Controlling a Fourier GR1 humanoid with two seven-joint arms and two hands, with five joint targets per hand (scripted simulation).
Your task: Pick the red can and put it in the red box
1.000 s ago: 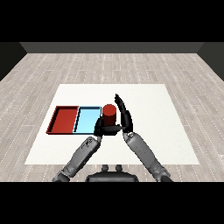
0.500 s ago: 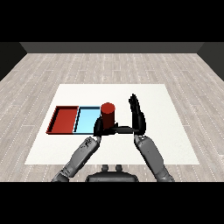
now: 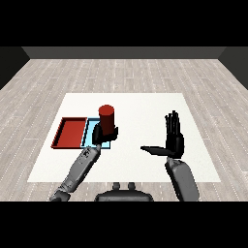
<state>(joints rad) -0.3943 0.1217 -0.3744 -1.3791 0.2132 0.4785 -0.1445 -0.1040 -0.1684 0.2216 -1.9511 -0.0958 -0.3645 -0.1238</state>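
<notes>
The red can (image 3: 106,117) stands upright over the right part of the light blue tray (image 3: 91,131), with my left hand (image 3: 100,134) curled round its lower half. The can's base is hidden by that hand, so I cannot tell whether it rests on the tray. The red tray (image 3: 71,133) lies just left of the blue one and holds nothing. My right hand (image 3: 173,139) is raised well to the right of the can, fingers straight and thumb pointing left, touching nothing.
The two trays sit side by side on the left part of the white table (image 3: 140,109). A grey wooden floor (image 3: 126,72) surrounds the table.
My right hand has let go of the can and swung away to the right with its fingers straight. The can stays in my left hand by the blue tray.
</notes>
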